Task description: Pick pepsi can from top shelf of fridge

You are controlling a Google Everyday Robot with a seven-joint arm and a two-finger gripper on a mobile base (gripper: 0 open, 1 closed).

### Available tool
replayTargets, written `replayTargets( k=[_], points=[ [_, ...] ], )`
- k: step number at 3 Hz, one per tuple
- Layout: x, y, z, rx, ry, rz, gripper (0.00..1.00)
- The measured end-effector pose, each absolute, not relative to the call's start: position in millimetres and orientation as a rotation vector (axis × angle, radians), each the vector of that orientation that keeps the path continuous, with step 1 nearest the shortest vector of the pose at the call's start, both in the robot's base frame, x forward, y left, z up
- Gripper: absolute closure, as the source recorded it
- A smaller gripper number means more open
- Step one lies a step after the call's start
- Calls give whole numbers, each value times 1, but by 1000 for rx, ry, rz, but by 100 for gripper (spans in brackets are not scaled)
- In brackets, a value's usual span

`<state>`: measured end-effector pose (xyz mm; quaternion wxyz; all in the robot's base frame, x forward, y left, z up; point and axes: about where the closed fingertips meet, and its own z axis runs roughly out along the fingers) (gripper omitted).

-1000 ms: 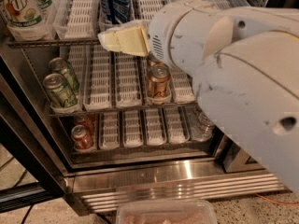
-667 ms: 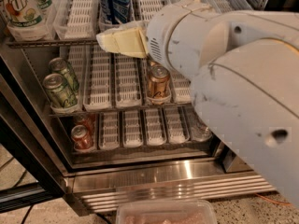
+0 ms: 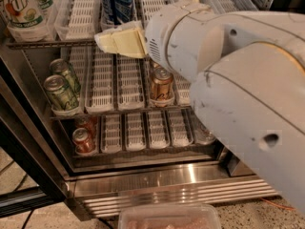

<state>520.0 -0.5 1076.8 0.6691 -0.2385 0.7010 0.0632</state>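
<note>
The pepsi can (image 3: 116, 1), dark blue with white lettering, stands upright in a lane of the top shelf (image 3: 47, 43) of the fridge (image 3: 167, 181), at the top of the view. My gripper (image 3: 119, 41), cream-coloured at the end of the big white arm (image 3: 228, 70), sits at the shelf's front edge, just below and in front of the can. I see nothing held in it. The arm hides the right part of the shelves.
A large 7UP bottle (image 3: 20, 9) stands at the top shelf's left. Two green cans (image 3: 61, 90) and a copper-brown can (image 3: 162, 85) are on the middle shelf, red cans (image 3: 84, 140) on the lower one. A translucent tub (image 3: 169, 217) lies at the bottom edge.
The gripper has stayed at the shelf's front edge below the can. The arm's large white link has shifted slightly and covers more of the right side.
</note>
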Motion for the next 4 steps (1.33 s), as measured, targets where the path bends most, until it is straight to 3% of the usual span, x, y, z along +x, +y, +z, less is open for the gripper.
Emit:
replayTargets(
  k=[1, 4],
  points=[
    [544, 10, 1079, -555, 1562, 192, 0],
    [544, 7, 1085, -537, 1552, 198, 0]
  ],
)
